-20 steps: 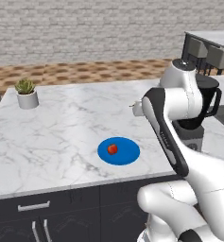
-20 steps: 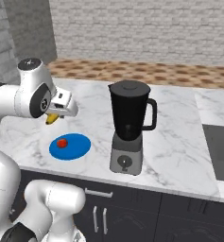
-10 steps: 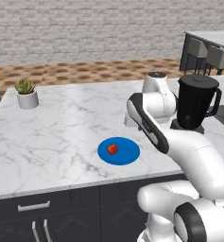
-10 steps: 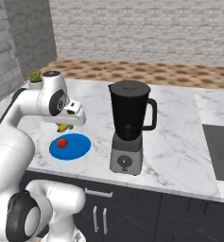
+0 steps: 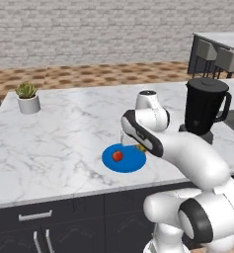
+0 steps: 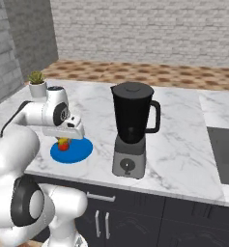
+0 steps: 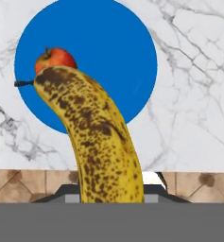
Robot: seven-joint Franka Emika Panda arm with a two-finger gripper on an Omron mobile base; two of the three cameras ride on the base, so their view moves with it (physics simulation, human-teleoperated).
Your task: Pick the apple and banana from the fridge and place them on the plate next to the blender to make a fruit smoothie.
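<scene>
The bright blue plate (image 5: 131, 163) lies on the marble counter left of the blender (image 5: 203, 106). The small red apple (image 5: 117, 155) rests on the plate's left part. My gripper (image 5: 139, 146) hangs just above the plate's right rim, shut on the banana (image 7: 99, 137). In the hand view the spotted yellow banana reaches out over the plate (image 7: 108, 52), its dark tip in front of the apple (image 7: 55, 59). From the right, the gripper (image 6: 67, 136) hovers over the plate (image 6: 79, 150) beside the blender (image 6: 131, 130). The fridge is out of view.
A small potted plant (image 5: 28, 97) stands at the counter's far left corner. A dark sink (image 6: 224, 149) lies to the right of the blender. Bare marble (image 5: 59, 143) stretches between the plant and the plate.
The arm has swung from beside the blender to the left and down, bringing the banana over the plate. Apple, plate and blender have stayed put.
</scene>
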